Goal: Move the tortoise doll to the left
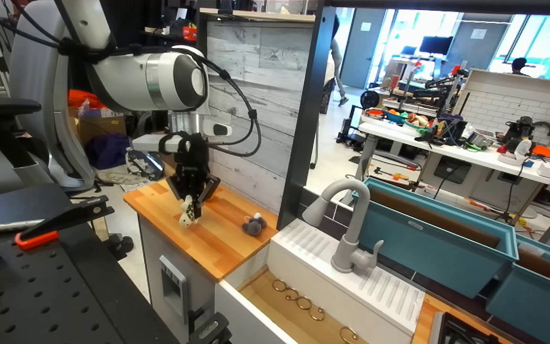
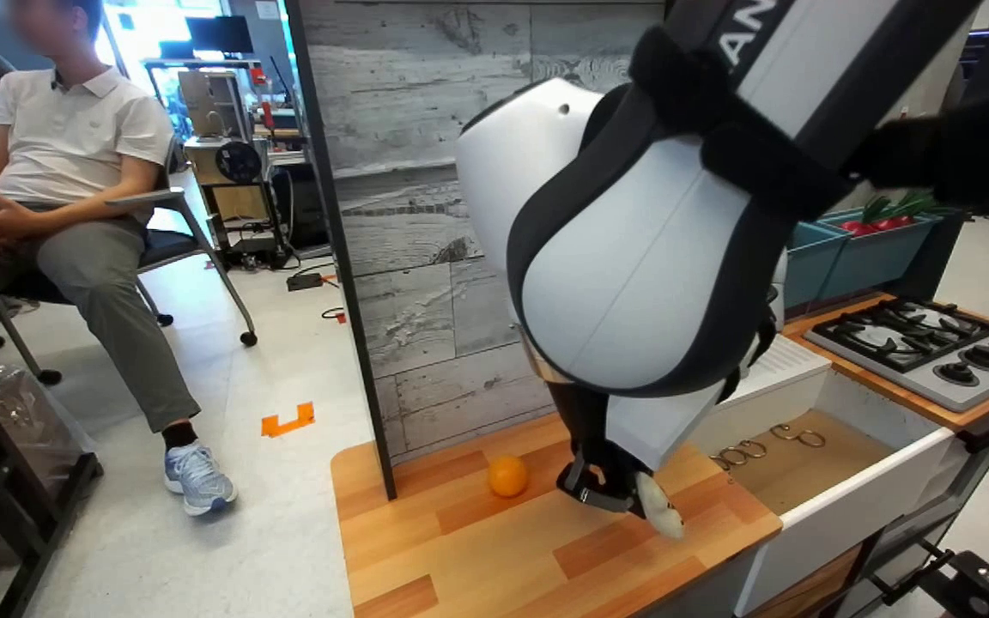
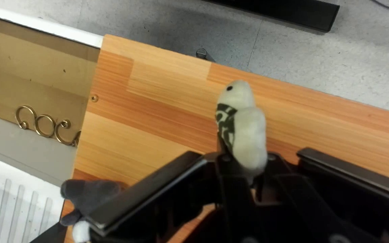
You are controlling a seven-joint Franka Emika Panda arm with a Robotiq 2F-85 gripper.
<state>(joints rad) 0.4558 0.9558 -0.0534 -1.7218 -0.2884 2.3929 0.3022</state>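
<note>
In an exterior view: claw (image 1: 194, 211) points down over the wooden table (image 1: 227, 246), narrowed and gripping the tortoise doll (image 1: 187, 213). Doll is at the tips, pale with dark markings. Can't tell if it touches the wood. Dark grey plush (image 1: 254, 226) with a white bit lies on the table, right of claw. Sink (image 1: 280, 308) and grey faucet (image 1: 349, 239) farther right of claw, teal bins (image 1: 432, 248) past those.

In an exterior view: arm (image 2: 632, 257) hides the upper part of the claw. Doll sticks out at the tips, right side of claw, over the table. Orange ball (image 2: 507, 476) on the table, left of claw, apart from it. Stove (image 2: 932, 354) well off to the right of claw; seated person (image 2: 82, 154) well off left.

Wrist view: claw fills the lower part, doll held at its tips, head with a dark eye pointing away from claw. Grey plush left of claw, partly hidden by it. Brass curls (image 3: 36, 123) in the sink, farther left; ribbed white drainboard (image 3: 15, 199) also left. Grey floor (image 3: 282, 60) past the tips, beyond the table edge.
</note>
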